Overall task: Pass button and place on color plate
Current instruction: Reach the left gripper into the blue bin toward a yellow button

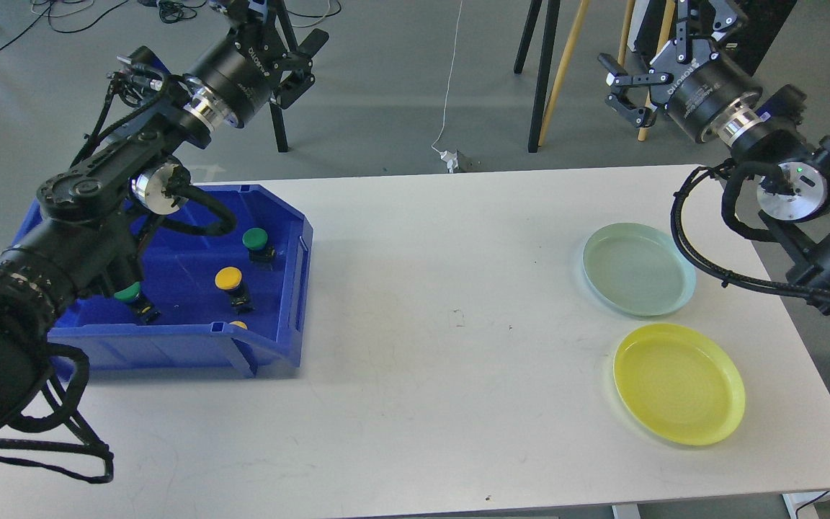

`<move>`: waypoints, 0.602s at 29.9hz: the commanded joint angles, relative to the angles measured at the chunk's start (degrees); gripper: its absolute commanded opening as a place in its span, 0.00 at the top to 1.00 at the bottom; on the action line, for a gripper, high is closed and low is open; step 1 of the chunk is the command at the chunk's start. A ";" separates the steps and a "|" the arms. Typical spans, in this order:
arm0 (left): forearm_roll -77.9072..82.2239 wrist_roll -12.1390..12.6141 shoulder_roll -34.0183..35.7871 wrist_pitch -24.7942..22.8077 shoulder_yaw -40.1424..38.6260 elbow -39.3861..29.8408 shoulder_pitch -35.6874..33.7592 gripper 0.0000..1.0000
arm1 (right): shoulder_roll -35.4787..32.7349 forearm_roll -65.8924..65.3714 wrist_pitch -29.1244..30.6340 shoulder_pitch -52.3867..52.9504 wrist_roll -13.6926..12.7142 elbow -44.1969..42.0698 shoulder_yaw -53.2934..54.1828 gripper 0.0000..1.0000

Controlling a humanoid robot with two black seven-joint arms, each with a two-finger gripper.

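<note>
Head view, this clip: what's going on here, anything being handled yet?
Nothing is held. Both arms are raised above the table's far side, the left gripper and right gripper open and empty. The buttons sit in the blue bin at left: a green button, a yellow button, another green one partly behind the left arm, plus a yellow sliver at the front wall. The pale green plate and yellow plate at right are empty.

Blue bin [292,288]: left of frame, on white table [422,360].
Bin contents: two green buttons [255,238] [127,293], two yellow buttons [228,277].
Green plate [638,269]: right of frame.
Yellow plate [678,382]: just below green plate.
Left gripper [307,61]: upper left, fingers apart.
Right gripper [620,90]: upper right, fingers apart.
</note>
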 commanded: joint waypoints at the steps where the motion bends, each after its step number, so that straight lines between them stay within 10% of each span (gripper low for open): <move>1: 0.06 0.00 0.20 -0.01 0.28 0.34 0.25 0.00 | 0.07 0.06 0.00 -0.22 0.08 -0.63 0.24 0.00; 8: -2.56 0.00 0.20 -0.01 -1.91 -1.67 1.81 0.00 | -1.07 6.37 0.00 -3.02 -0.27 -1.95 8.66 0.00; 18: 0.66 0.00 11.15 -0.01 -8.09 -30.30 8.17 0.00 | -3.35 8.85 0.00 -5.22 -0.09 -1.78 7.63 0.00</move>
